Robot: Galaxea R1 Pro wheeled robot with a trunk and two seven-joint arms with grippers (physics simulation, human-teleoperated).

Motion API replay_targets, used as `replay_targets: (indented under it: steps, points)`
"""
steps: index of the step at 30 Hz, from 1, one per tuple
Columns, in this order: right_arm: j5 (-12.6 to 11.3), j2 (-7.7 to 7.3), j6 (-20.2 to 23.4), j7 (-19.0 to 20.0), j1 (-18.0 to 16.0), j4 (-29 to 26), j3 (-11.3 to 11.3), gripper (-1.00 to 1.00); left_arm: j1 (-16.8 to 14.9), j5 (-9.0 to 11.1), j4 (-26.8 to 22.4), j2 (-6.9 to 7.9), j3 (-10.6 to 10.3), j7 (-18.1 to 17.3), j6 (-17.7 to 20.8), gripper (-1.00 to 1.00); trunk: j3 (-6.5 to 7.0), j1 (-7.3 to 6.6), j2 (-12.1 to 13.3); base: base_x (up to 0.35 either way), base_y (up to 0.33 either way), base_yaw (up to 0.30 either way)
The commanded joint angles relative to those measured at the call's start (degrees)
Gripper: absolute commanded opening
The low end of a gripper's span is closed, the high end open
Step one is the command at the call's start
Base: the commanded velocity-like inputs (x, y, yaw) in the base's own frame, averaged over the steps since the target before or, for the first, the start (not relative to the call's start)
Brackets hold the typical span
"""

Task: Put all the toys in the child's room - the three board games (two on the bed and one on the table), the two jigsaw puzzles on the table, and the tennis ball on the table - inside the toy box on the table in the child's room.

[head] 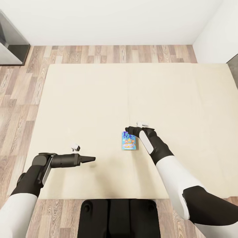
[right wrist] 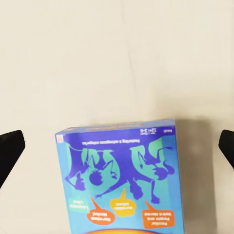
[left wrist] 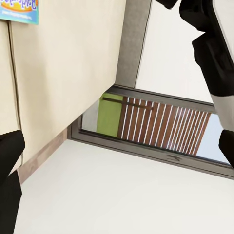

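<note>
Head view: the small blue board game [head: 128, 140] lies flat on the beige bed [head: 99, 99], toward its near edge and about midway along it. The right arm bends in from the near right corner, wrist pitched down, the right gripper [head: 131, 130] hanging at the box's far end. The left arm lies level over the near left part of the bed, the left gripper [head: 90, 159] pointing toward the box, its fingers wide apart.

Left wrist view: a corner of the board game [left wrist: 19, 11] on the mattress, and a window [left wrist: 156, 127] beyond.

Right wrist view: the board game [right wrist: 121, 178] sits between widely parted fingertips [right wrist: 9, 151], untouched.

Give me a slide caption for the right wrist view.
Open right gripper poised over a small blue board game on the beige bed.
</note>
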Motion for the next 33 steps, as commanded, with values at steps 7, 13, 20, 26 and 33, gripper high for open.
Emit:
replay_targets:
  steps: [7, 13, 20, 26, 33]
  points:
    - [-0.61, 0.05, 0.23, -0.56, -0.6, -0.08, 0.09, 1.0, 0.0, -0.24, -1.01, -0.01, -0.29, -0.32, 0.67, 1.0, -0.39, 0.03, -0.09, 0.0, 0.0, 0.0]
    - [-0.68, 0.16, 0.24, -0.62, -1.26, -0.08, 0.07, 1.0, 0.0, -0.25, -1.19, -0.01, -0.36, -0.32, 0.68, 1.0, -0.89, 0.03, -0.09, 0.0, 0.0, 0.0]
    - [-0.69, 0.1, 0.25, -0.66, -1.38, -0.08, 0.06, 1.0, 0.0, -0.25, -1.21, -0.01, -0.37, -0.32, 0.67, 1.0, -1.53, 0.03, -0.09, 0.0, 0.0, 0.0]
    - [-0.69, 0.06, 0.25, -0.7, -1.39, -0.08, 0.06, 1.0, 0.0, -0.25, -1.21, -0.01, -0.37, -0.32, 0.66, 1.0, -2.09, 0.03, -0.09, 0.0, 0.0, 0.0]
    - [-0.75, -0.12, 0.25, -0.72, -1.4, -0.07, 0.12, 1.0, 0.0, -0.25, -1.21, -0.01, -0.37, -0.32, 0.66, 1.0, -2.75, 0.03, -0.09, 0.0, 0.0, 0.0]
